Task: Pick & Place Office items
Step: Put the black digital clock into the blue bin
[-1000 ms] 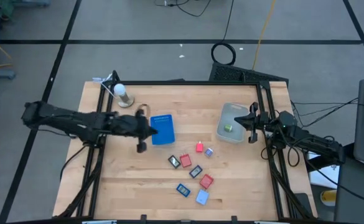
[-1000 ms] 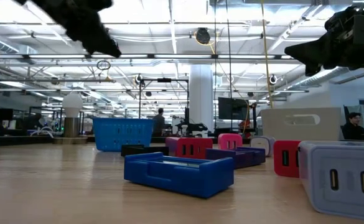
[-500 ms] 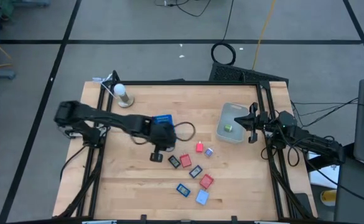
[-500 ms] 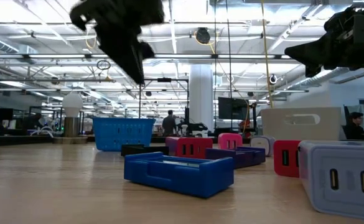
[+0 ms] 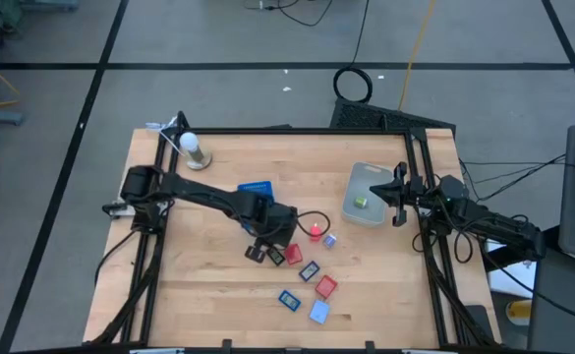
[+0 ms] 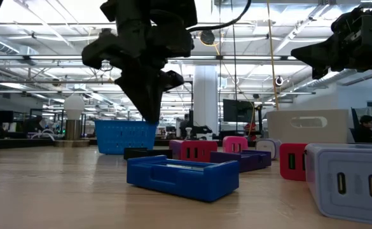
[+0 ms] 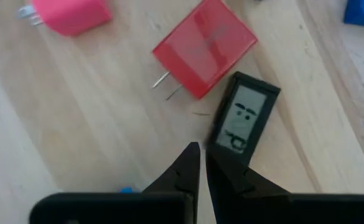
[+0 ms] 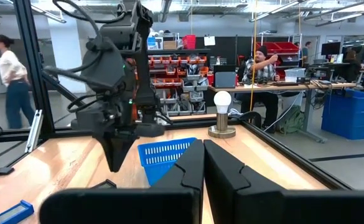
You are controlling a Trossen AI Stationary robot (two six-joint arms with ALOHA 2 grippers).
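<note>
Pressed together at the tips, the left gripper (image 5: 258, 253) hung over the middle of the table (image 5: 199, 295) in the high view, just beside a dark grey piece (image 5: 276, 256) and a red piece (image 5: 293, 254), with the blue tray (image 5: 257, 188) behind its arm. The other office items lay scattered nearby: a pink piece (image 5: 315, 233), a purple piece (image 5: 329, 240), a second red piece (image 5: 326, 287), a blue piece (image 5: 289, 299) and a light blue piece (image 5: 318, 313). A green piece (image 5: 362, 203) sat inside the translucent bin (image 5: 370, 177), and the right gripper (image 5: 399, 202) waited at the table's right edge beside that bin. From the low view, the left gripper (image 6: 149, 113) pointed down above the tabletop, apart from it. Through the left wrist view, the closed fingers (image 7: 183, 171) hovered right next to the dark grey piece (image 7: 244, 120), which lay touching the red piece (image 7: 205, 47). In the right wrist view, the right gripper's fingers (image 8: 191, 167) were also shut with nothing between them.
</note>
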